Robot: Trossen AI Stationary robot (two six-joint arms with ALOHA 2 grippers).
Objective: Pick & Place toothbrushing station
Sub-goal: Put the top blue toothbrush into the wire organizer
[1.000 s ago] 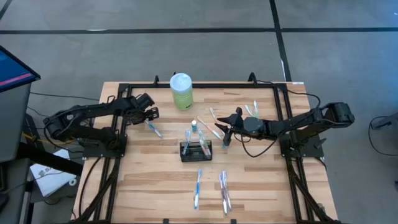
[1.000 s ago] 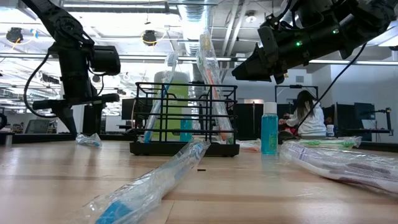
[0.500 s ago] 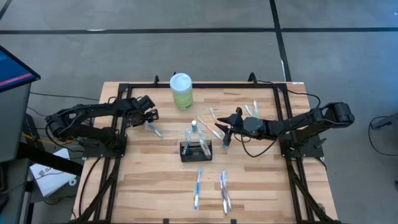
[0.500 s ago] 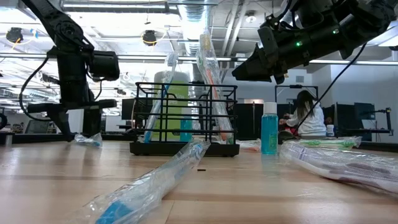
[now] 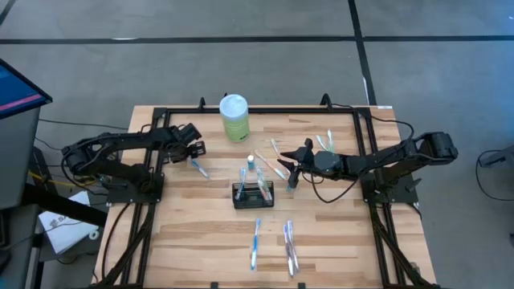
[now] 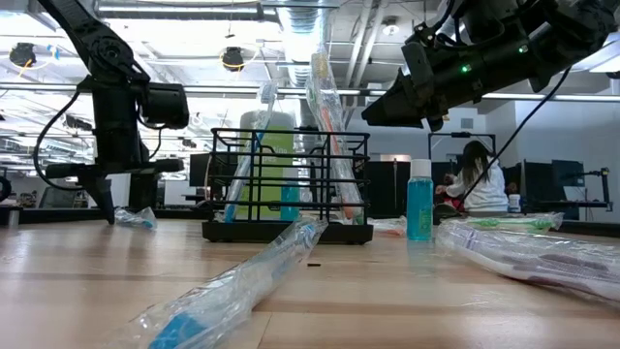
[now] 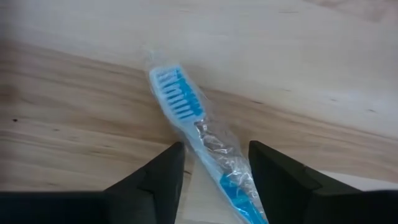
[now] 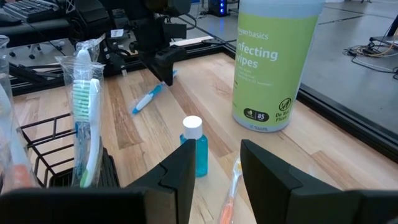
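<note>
The worktop (image 5: 201,233) is pale wooden planking edged by a black frame, standing on a grey floor crossed by dark lines. In the low view the room behind is a workshop with ceiling lights and pipes, and a person (image 6: 477,176) sits at a desk far back on the right.

At the left, the left gripper (image 5: 193,152) hangs low over a wrapped blue toothbrush (image 7: 198,134) lying on the wood; in the left wrist view its two fingers stand apart on either side of the handle, open and holding nothing. Farther back, near the middle, stands a pale green wipes canister (image 5: 234,117) with a white lid.

The toothbrushing station (image 5: 253,193), a black wire caddy, sits upright at the centre of the worktop. Wrapped toothbrushes stand tilted in its compartments, one with a green head (image 8: 83,93) and one blue (image 6: 242,184). Just behind it is a small blue bottle (image 8: 195,147) with a white cap. Two more wrapped brushes (image 5: 273,245) lie in front.

To the right, the right gripper (image 5: 294,157) hovers beside the caddy, its fingers parted and empty, above loose brushes (image 5: 323,143).
</note>
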